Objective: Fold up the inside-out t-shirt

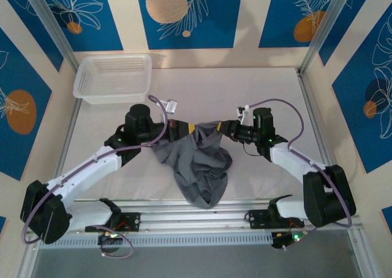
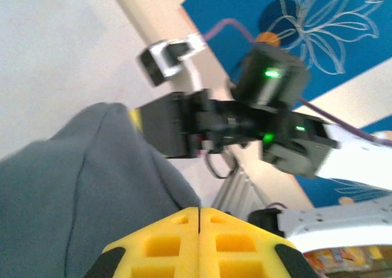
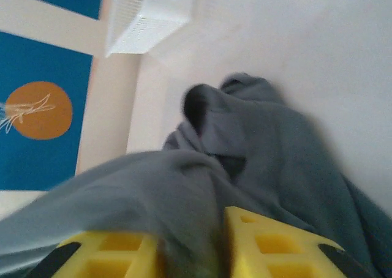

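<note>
- Basket of white mesh stands at the upper left of the counter, well apart from the cloth.
- The inside-out t-shirt lies bunched in the middle of the frame, between both arms; its lower part reaches the metal rail at the bottom.
- Left tool: yellow pads pressed together, with the cloth edge at their tip. Whether the cloth is pinched, I cannot tell.
- Right tool: pads narrowly apart, with grey cloth lying in the gap.
- Purple cables loop over each wrist.
- The counter is pale and plain. The walls carry blue panels with orange discs and white leaf drawings.
</note>
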